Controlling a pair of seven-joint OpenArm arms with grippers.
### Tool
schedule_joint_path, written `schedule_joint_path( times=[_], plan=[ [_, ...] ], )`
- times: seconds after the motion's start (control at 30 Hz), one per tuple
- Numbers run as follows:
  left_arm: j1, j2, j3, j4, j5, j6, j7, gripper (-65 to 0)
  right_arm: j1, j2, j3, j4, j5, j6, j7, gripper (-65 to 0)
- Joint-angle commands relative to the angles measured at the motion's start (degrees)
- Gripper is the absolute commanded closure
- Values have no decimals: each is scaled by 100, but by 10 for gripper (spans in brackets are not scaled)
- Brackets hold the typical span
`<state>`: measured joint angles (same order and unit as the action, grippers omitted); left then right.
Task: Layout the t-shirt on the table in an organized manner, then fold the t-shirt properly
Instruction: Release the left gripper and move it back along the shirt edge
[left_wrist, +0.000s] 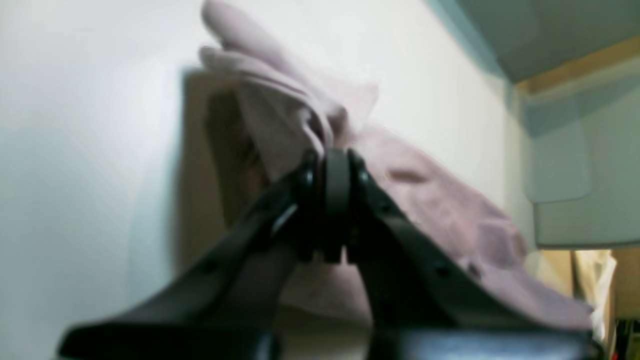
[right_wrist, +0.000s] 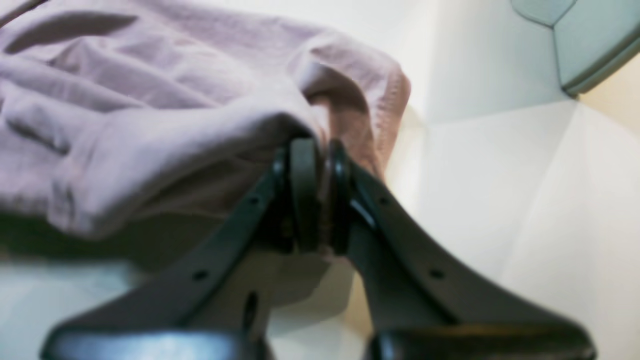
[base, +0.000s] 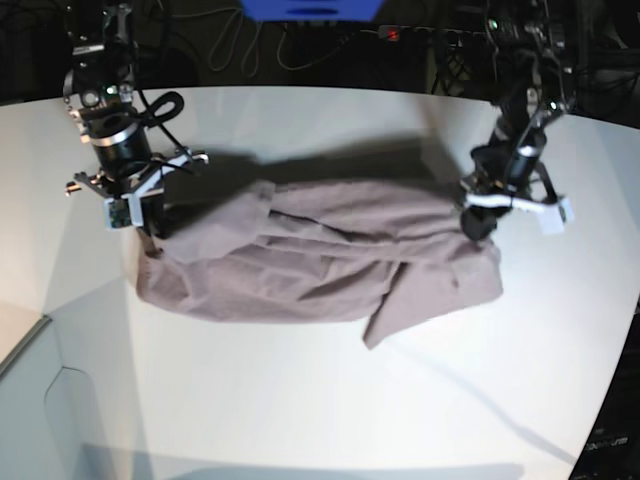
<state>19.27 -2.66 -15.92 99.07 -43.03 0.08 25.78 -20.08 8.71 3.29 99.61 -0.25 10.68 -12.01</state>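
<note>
Left end effector (left_wrist: 336, 165) clenched on t-shirt (base: 330, 262); right end effector (right_wrist: 320, 160) likewise; no legible writing.

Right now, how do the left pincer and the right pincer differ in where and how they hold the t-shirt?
In the base view, the left pincer holds the t-shirt at its right end; the right pincer holds its left end. Cloth shows between the right's fingers; the left's meet below a bunched fold. Both are shut on fabric over the table.

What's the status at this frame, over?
Left gripper and right gripper both shut on the wrinkled mauve-grey cotton t-shirt. It lies crumpled, unfolded, on the white table. Nothing in the way.
</note>
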Motion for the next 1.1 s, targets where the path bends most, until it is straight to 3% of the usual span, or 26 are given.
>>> schedule_joint_path(
  times=[0.0,0.1,0.27,0.33,0.43,0.53,0.7,0.93,1.07],
  plan=[
    [21,-11,32,14,-115,-38,-42,-1,8,30,27,100,-6,-44,159,0],
    [47,41,137,-425,-133,-38,-24,-17,8,30,27,100,-6,-44,159,0],
    [144,147,401,-531,-141,-30,29,-192,-19,21,27,100,-6,-44,159,0],
    [276,138,524,-311,-141,-30,29,-234,-19,21,27,100,-6,-44,159,0],
    [548,138,401,120,-141,-30,-33,-234,-28,21,27,100,-6,-44,159,0],
    [654,182,-170,533,-141,-30,-33,-234,-28,21,27,100,-6,-44,150,0],
    [179,156,-1014,480,-133,-3,29,-235,-36,21,27,100,-6,-44,150,0],
    [-1096,121,-1524,-1524,-80,14,29,-235,-45,13,10,100,-6,-44,150,0],
    [-1606,-143,-1384,-2491,-80,14,-7,-235,-45,13,18,100,-6,-44,150,0]
  ],
)
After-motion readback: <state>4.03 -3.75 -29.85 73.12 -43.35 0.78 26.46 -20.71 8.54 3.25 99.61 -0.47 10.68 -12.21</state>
